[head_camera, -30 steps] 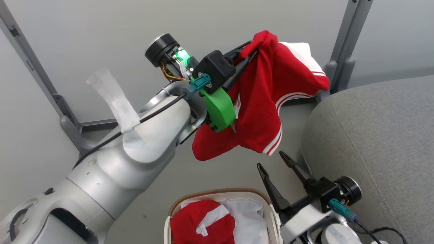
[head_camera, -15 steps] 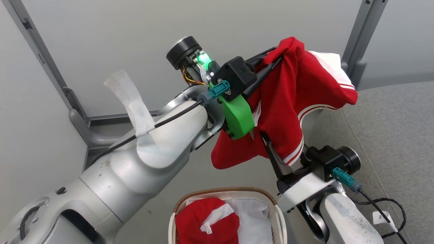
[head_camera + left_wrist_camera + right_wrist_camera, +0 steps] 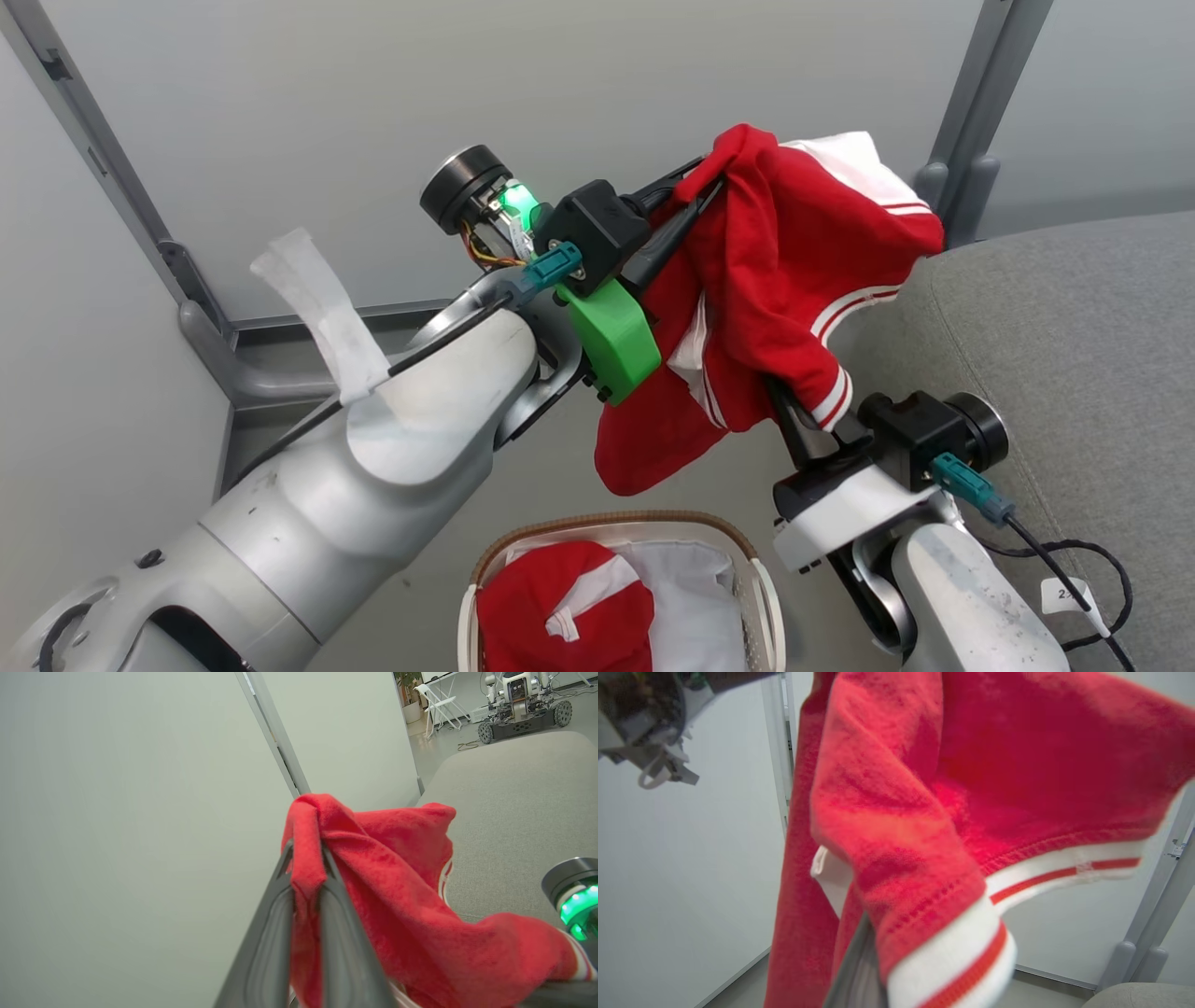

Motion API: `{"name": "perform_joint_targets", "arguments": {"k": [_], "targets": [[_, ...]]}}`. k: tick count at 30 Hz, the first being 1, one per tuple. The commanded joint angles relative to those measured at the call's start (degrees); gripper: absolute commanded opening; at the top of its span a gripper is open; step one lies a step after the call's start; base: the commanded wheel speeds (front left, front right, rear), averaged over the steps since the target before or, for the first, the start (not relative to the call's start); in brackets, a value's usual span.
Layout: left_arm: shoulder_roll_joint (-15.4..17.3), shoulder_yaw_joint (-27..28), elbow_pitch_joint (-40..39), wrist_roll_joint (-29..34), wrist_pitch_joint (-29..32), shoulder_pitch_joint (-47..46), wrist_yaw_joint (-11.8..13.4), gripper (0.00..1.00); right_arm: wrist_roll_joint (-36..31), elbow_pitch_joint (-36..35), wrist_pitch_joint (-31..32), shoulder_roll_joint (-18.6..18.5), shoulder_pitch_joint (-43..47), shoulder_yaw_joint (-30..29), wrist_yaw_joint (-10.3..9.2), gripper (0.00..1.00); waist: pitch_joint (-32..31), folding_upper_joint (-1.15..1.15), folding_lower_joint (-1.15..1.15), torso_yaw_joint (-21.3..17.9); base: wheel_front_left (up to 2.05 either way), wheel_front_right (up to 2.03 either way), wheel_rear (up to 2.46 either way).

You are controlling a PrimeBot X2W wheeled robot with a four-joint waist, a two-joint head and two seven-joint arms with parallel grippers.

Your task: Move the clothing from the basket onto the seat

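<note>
A red piece of clothing (image 3: 766, 280) with white stripes hangs in the air between both arms, left of the grey seat (image 3: 1074, 317). My left gripper (image 3: 700, 182) is shut on its top fold, and in the left wrist view the fabric (image 3: 397, 896) is pinched between the fingers (image 3: 261, 933). My right gripper (image 3: 782, 394) reaches up from below and is shut on the striped cuff (image 3: 962, 956), which drapes over its finger (image 3: 857, 970). The basket (image 3: 607, 520) stands at the bottom with another red garment (image 3: 560, 607) on its white liner (image 3: 695, 607).
Grey partition panels with metal posts (image 3: 980, 103) and feet (image 3: 210, 359) close off the back. A black cable with a tag (image 3: 1069, 593) lies on the seat's near edge. Far off, the left wrist view shows another wheeled robot (image 3: 518, 700) and a white chair (image 3: 437, 704).
My right gripper rose from beside the basket, open, to the hanging garment's lower hem and closed on the striped cuff. The left gripper kept its hold; the camera shifted slightly.
</note>
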Motion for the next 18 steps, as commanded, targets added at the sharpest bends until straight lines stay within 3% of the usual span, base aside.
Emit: {"name": "perform_joint_targets", "arguments": {"k": [1, 4, 5, 6, 7, 8, 18], "targets": [[0.51, 0.44, 0.26, -0.66, -0.40, 1.06, 0.35, 0.00, -0.29, -0.33, -0.12, -0.21, -0.33, -0.31, -0.04, 0.00, 0.13, 0.00, 0.00, -0.05, 0.00, 0.00, 0.00], [0.63, 0.85, 0.52, -1.22, -0.68, 1.77, 0.65, 0.00, -0.29, -0.68, -0.12, -0.21, -0.56, -0.51, -0.04, 0.00, 0.32, 0.00, 0.00, -0.09, 0.00, 0.00, 0.00], [0.64, 1.14, 0.55, -1.59, -0.90, 2.18, 0.78, 0.17, -0.29, -0.88, -0.12, -0.21, -0.71, -0.60, -0.04, 0.00, 0.39, 0.00, 0.00, -0.10, 0.00, 0.00, 0.00], [0.67, 1.36, 0.57, -1.80, -1.06, 2.53, 0.73, 0.44, -0.29, -1.01, -0.12, -0.21, -0.82, -0.69, -0.04, 0.00, 0.44, 0.00, 0.00, -0.11, 0.00, 0.00, 0.00], [0.72, 1.71, 0.60, -2.12, -1.31, 3.09, 0.80, 0.87, -0.36, -1.22, -0.12, -0.22, -0.93, -0.88, -0.04, 0.00, 0.50, 0.00, 0.00, -0.12, 0.00, 0.00, 0.00], [0.80, 2.15, 0.66, -2.46, -1.42, 3.66, 0.94, 1.00, -0.42, -1.42, -0.12, -0.21, -1.02, -1.06, -0.04, 0.00, 0.56, 0.00, 0.00, -0.13, 0.00, 0.00, 0.00], [0.56, 7.49, -2.08, -4.22, -2.44, 14.53, 2.11, 1.00, -2.48, -2.03, -0.13, -0.19, -1.65, -4.67, -0.04, 0.00, 1.07, 0.00, 0.00, -0.13, 0.00, 0.00, 0.00]]}}
